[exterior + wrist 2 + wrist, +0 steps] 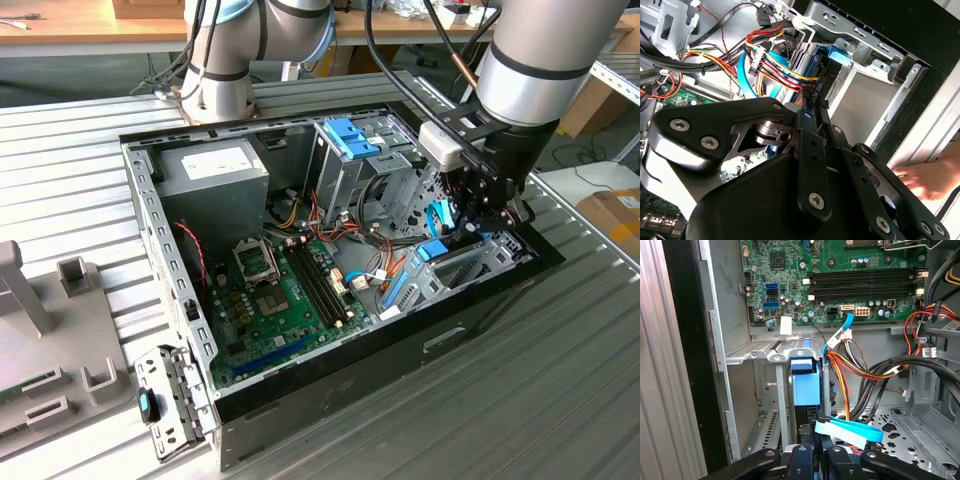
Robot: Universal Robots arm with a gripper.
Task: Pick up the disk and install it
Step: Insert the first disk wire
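Disk [805, 385] stands on edge in drive bay [765, 356] of computer case [160, 250], straight beyond hand [812, 450], long axis running away from it. Hand pinches disk's near edge.

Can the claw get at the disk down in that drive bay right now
Probably yes. In the exterior view the claw is already down inside the open case, right at the blue-edged disk. In the first wrist view the disk sits just ahead, with a flat blue cable crossing close by.

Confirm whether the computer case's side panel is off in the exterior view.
Yes, the computer case lies open, with its green motherboard exposed.
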